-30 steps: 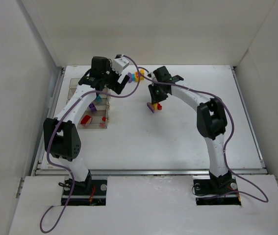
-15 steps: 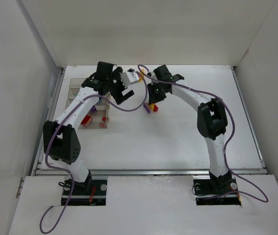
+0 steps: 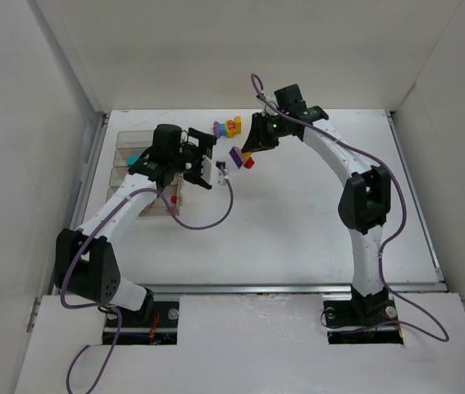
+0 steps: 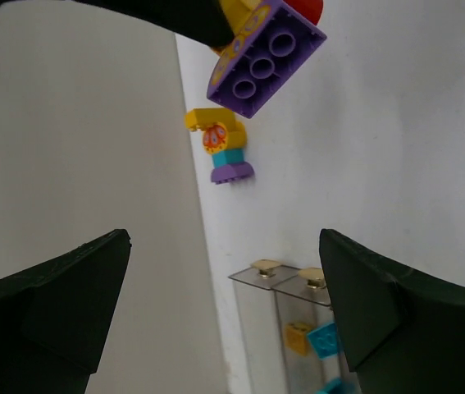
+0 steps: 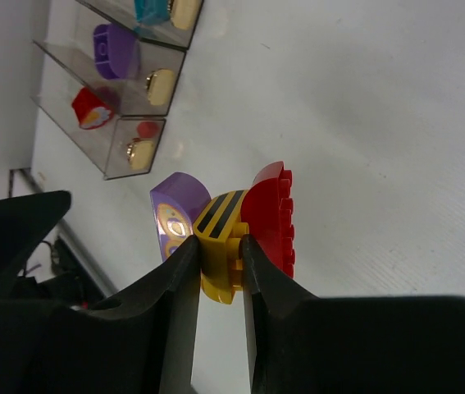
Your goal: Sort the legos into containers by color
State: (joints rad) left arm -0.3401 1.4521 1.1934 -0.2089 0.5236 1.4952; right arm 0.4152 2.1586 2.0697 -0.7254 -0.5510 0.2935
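- Three joined plastic bricks (image 5: pixel 225 234), one purple (image 5: pixel 175 217), one yellow with black stripes (image 5: pixel 220 250) and one red (image 5: pixel 271 215), are hanging above the far middle of the white bench (image 3: pixel 298 234). The right gripper (image 5: pixel 220 256) is pinching only the yellow middle piece.
- The left gripper (image 4: pixel 224 279) is standing wide open and empty just beside that stack, facing its purple end.
- My judgement is that the purple and red ends are overhanging unsupported. A sideways tug risks twisting the stack out of the narrow pinch or popping a brick off to fall onto the bench.
- Letting the stack go whole would be putting three colours into one bin.
- Both grippers are working close together, so fingers or the trailing purple cable (image 3: pixel 207 222) could be snagging.
- The joined clear plastic bins (image 3: pixel 122 146) are sitting by the left edge toward the far-left corner, partly under the left arm. A second small yellow, teal and purple stack (image 4: pixel 222 149) is lying near the far edge.
- Open room is lying toward the near and right edges.
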